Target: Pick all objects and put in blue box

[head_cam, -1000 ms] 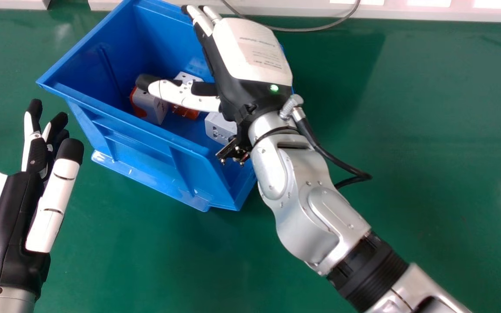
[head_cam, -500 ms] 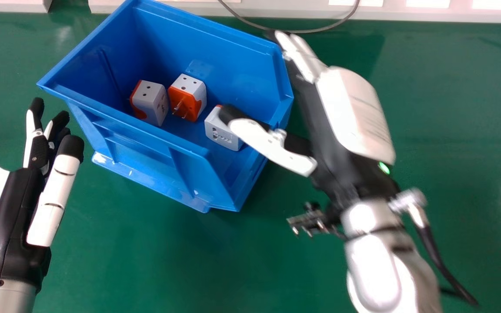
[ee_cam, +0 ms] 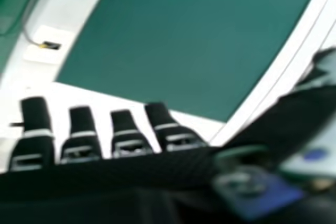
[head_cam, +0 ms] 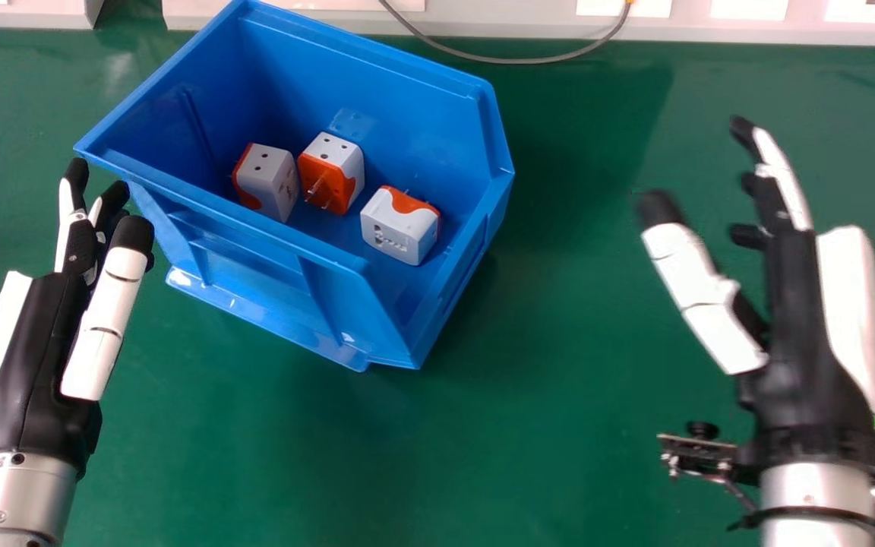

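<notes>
My right hand (head_cam: 802,334) is over the green surface well to the right of the blue box, open and holding nothing. In the right hand view, the fingertips of my right hand (ee_cam: 126,135) are apart with nothing between them and the thumb. My left hand (head_cam: 35,357) is open beside the box's left side. Inside the blue box (head_cam: 255,228) lie three white and orange plug adapters: one at the left (head_cam: 270,182), one in the middle (head_cam: 335,171) with its prongs facing the near side, and one at the right (head_cam: 399,226).
The green table (head_cam: 483,441) stretches around the box. Along its far edge runs a pale frame (head_cam: 498,21), with a grey cable (head_cam: 513,61) looping over onto the green. In the right hand view, a white border (ee_cam: 105,92) edges the green surface (ee_cam: 184,40).
My right hand has swung out from above the box to the right and turned, uncovering the adapters. My left hand has shifted slightly up and right.
</notes>
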Controlling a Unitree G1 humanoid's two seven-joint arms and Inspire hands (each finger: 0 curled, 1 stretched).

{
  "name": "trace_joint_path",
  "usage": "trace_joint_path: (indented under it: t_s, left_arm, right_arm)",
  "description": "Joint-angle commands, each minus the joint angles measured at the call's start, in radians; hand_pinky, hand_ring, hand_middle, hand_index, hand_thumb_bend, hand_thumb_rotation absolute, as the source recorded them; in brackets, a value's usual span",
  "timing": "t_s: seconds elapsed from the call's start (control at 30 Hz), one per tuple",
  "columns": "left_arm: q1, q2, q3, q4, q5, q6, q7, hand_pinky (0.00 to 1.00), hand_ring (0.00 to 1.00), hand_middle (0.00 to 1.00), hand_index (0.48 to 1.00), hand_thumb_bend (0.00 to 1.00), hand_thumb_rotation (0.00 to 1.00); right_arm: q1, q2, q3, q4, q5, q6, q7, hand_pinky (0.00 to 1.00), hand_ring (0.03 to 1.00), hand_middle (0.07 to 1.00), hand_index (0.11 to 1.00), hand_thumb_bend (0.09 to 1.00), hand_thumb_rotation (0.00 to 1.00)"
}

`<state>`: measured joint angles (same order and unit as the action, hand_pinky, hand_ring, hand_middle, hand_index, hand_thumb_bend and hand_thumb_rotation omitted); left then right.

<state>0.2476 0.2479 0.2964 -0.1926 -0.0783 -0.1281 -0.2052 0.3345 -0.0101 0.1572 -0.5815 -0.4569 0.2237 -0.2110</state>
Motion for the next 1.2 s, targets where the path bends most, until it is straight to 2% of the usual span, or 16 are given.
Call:
trace_joint_path:
  t_s: [0.0, 0.17, 0.33, 0.4, 0.5, 0.6, 0.7, 0.87, 0.97, 1.17]
  left_arm:
    - [-0.022, 0.006, -0.005, 0.024, 0.008, -0.034, 0.009, 0.92, 1.0, 1.0, 0.973, 0.65, 0.94]
    - [-0.028, -0.001, -0.013, 0.068, 0.012, -0.078, 0.018, 0.92, 1.0, 1.0, 0.975, 0.65, 0.94]
    - [-0.008, -0.012, -0.019, 0.097, 0.014, -0.13, 0.028, 0.92, 1.0, 1.0, 0.978, 0.64, 0.94]
    - [0.003, -0.017, -0.019, 0.105, 0.016, -0.151, 0.031, 0.92, 1.0, 1.0, 0.978, 0.63, 0.94]
    - [0.028, -0.029, -0.018, 0.114, 0.026, -0.189, 0.044, 0.92, 1.0, 1.0, 0.978, 0.63, 0.94]
    - [0.048, -0.038, -0.016, 0.132, 0.035, -0.229, 0.054, 0.92, 1.0, 0.99, 0.974, 0.59, 0.94]
    - [0.071, -0.046, -0.014, 0.132, 0.043, -0.256, 0.063, 0.92, 1.0, 0.99, 0.972, 0.57, 0.94]
    - [0.105, -0.045, -0.006, 0.127, 0.045, -0.284, 0.072, 0.91, 0.99, 0.99, 0.97, 0.57, 0.93]
    - [0.12, -0.039, 0.003, 0.136, 0.04, -0.304, 0.071, 0.91, 0.99, 0.98, 0.967, 0.57, 0.93]
    - [0.121, -0.039, 0.007, 0.169, 0.051, -0.342, 0.086, 0.88, 0.97, 0.97, 0.955, 0.61, 0.92]
  right_arm:
    - [-0.017, 0.002, -0.038, 0.012, 0.085, -0.045, 0.035, 0.98, 0.996, 0.997, 0.994, 0.427, 1.0]
    - [-0.018, -0.012, -0.088, 0.03, 0.199, -0.073, 0.098, 1.0, 1.0, 1.0, 1.0, 0.464, 1.0]
    - [-0.006, -0.028, -0.128, 0.052, 0.287, -0.106, 0.155, 1.0, 1.0, 1.0, 1.0, 0.453, 1.0]
    - [0.0, -0.033, -0.143, 0.057, 0.315, -0.117, 0.172, 1.0, 1.0, 1.0, 1.0, 0.447, 1.0]
    - [0.008, -0.041, -0.173, 0.039, 0.368, -0.101, 0.202, 1.0, 1.0, 1.0, 1.0, 0.446, 1.0]
    - [0.011, -0.048, -0.191, 0.03, 0.399, -0.084, 0.225, 1.0, 1.0, 1.0, 1.0, 0.431, 1.0]
    - [0.014, -0.058, -0.211, 0.021, 0.423, -0.067, 0.248, 1.0, 1.0, 1.0, 1.0, 0.43, 1.0]
    - [0.036, -0.081, -0.256, 0.029, 0.469, -0.069, 0.29, 0.99, 1.0, 1.0, 1.0, 0.428, 1.0]
    - [0.053, -0.09, -0.274, 0.048, 0.491, -0.078, 0.308, 0.98, 1.0, 1.0, 1.0, 0.409, 1.0]
    - [0.075, -0.092, -0.276, 0.056, 0.496, -0.075, 0.318, 0.96, 1.0, 1.0, 1.0, 0.4, 1.0]
